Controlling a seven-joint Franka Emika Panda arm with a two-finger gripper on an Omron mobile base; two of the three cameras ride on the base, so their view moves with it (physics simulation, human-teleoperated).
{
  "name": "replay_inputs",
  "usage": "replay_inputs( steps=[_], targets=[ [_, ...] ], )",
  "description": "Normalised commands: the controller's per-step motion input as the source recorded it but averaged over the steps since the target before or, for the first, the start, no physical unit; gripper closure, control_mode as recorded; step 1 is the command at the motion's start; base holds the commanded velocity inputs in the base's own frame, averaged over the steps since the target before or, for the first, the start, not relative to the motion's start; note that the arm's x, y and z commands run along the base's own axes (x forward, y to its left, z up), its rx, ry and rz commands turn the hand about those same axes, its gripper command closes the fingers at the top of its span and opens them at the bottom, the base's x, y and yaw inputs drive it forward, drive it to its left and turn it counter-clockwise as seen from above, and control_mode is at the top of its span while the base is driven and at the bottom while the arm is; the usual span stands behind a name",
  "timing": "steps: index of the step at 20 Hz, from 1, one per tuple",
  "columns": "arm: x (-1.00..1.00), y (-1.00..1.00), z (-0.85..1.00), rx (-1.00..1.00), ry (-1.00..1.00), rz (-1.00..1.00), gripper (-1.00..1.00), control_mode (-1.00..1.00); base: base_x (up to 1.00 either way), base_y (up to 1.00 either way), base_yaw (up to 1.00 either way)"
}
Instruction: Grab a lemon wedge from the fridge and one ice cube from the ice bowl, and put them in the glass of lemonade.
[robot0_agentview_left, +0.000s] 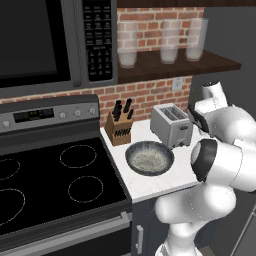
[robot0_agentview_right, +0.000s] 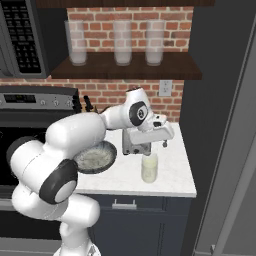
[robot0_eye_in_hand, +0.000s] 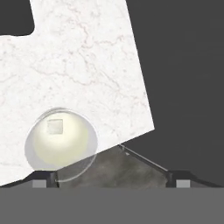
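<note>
On the far left there is a black stove (robot0_agentview_left: 60, 185) with a microwave (robot0_agentview_left: 50, 40) above it, both well apart from the claw. Next, on the white marble desk (robot0_agentview_right: 170, 180), a wooden knife block (robot0_agentview_left: 118, 129) stands by the brick wall. To the right of it lies the ice bowl (robot0_agentview_left: 149, 158), wide and shallow with a dark rim and a pale speckled inside. In the right base view the robot's own arm covers a part of this bowl. Behind the bowl stands a silver toaster (robot0_agentview_left: 171, 125), and it is just beside the claw, on the wall side. Above, on a dark wooden shelf (robot0_agentview_right: 125, 67), three tall frosted glasses (robot0_agentview_right: 122, 42) stand in a row.

The claw (robot0_agentview_right: 162, 140) hangs over the right part of the desk and points down. Its two tips (robot0_eye_in_hand: 43, 178) stand far apart, and nothing is between them. The glass of lemonade (robot0_agentview_right: 149, 167) stands on the desk just below the claw, a little toward the front edge. In the hand view the glass is at the lower left, near one tip, and a small pale square piece (robot0_eye_in_hand: 55, 126) floats in the yellow liquid.

To the right of the desk rises the tall dark grey fridge (robot0_agentview_right: 215, 100), near the claw but not touching it.
</note>
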Motion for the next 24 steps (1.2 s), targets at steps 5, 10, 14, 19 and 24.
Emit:
replay_inputs(
  steps=[5,10,14,19,24],
  targets=[
    [-0.48,0.43,0.12,0.13,-0.31,0.0,-1.0,-1.0,0.0,0.0,0.0],
    [-0.44,0.92,0.08,0.21,-0.44,0.0,-1.0,-1.0,0.0,0.0,0.0],
    [-0.57,0.95,0.41,0.17,-0.35,0.0,-1.0,-1.0,0.0,0.0,0.0],
    [-0.78,0.42,0.56,0.18,-0.11,0.0,-1.0,-1.0,0.0,0.0,0.0],
    [-0.88,0.32,0.05,0.04,0.0,0.06,-1.0,-1.0,0.0,0.0,0.0]
  ],
)
